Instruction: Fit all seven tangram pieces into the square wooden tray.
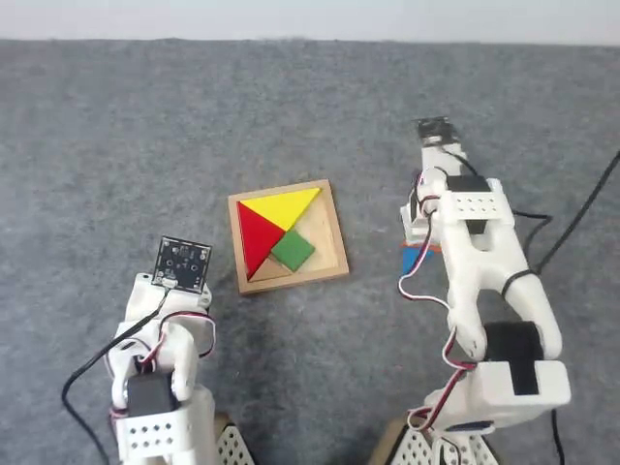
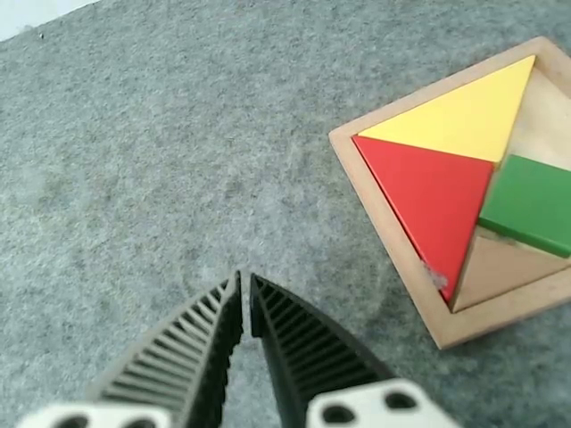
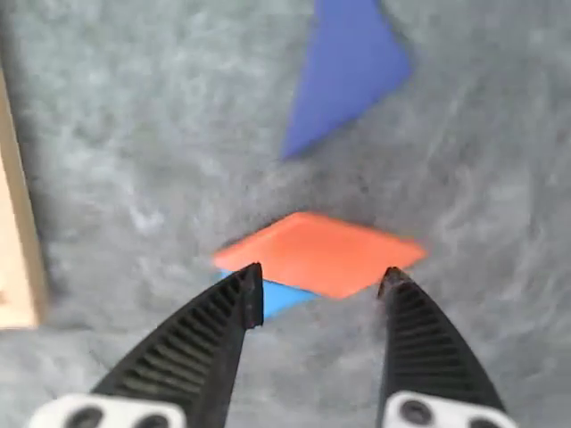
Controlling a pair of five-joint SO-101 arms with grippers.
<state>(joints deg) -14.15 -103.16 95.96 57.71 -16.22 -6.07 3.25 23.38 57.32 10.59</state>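
The square wooden tray (image 1: 279, 191) lies mid-table and holds a yellow triangle (image 1: 281, 205), a red triangle (image 1: 256, 238) and a green square (image 1: 293, 250). In the left wrist view the tray (image 2: 391, 227) with yellow (image 2: 464, 116), red (image 2: 433, 192) and green (image 2: 533, 203) pieces lies ahead of my left gripper (image 2: 245, 283), which is shut and empty over bare carpet. My right gripper (image 3: 323, 281) is open, its fingers straddling an orange parallelogram (image 3: 321, 251) that lies on a light blue piece (image 3: 281, 296). A dark blue triangle (image 3: 348, 67) lies beyond them.
Grey carpet covers the table. The right arm (image 1: 475, 252) hides most of the loose pieces right of the tray; a bit of the light blue piece (image 1: 415, 260) peeks out. The tray's edge (image 3: 13, 223) is close beside the right gripper. Cables trail from both arms.
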